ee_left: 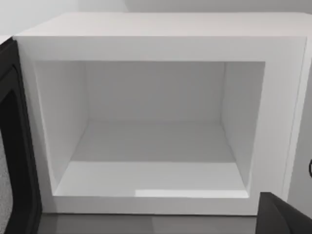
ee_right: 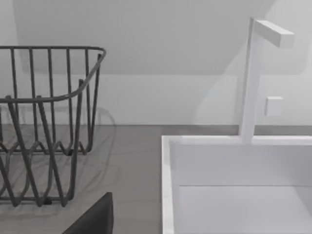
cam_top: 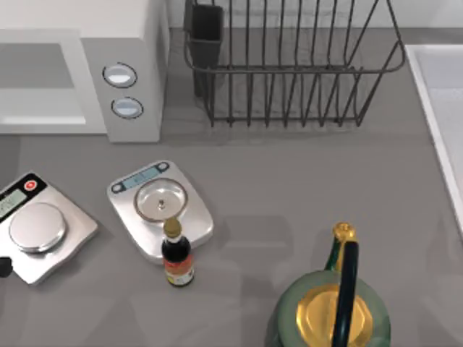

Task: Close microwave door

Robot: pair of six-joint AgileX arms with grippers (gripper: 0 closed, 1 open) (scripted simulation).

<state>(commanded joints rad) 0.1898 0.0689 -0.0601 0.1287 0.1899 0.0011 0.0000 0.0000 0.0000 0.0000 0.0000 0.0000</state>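
Observation:
The microwave (cam_top: 134,43) stands at the table's back left, a white box with two round pale dials (cam_top: 120,74) on its panel. Its cavity (ee_left: 153,141) is open and bare, and the left wrist view looks straight into it from the front. The microwave door (ee_left: 13,146) is swung out at the cavity's side, showing a dark inner face with a speckled window. A dark part of my left gripper (ee_left: 285,217) pokes into that view, apart from the microwave. A dark part of my right gripper (ee_right: 95,219) hangs over the table between the rack and the sink.
A dark wire dish rack (cam_top: 289,69) stands right of the microwave and a white sink (cam_top: 441,108) with a faucet (ee_right: 248,78) at the far right. Two silver scales (cam_top: 43,228) (cam_top: 159,202), a small dark bottle (cam_top: 176,256) and a green and gold kettle (cam_top: 333,311) sit in front.

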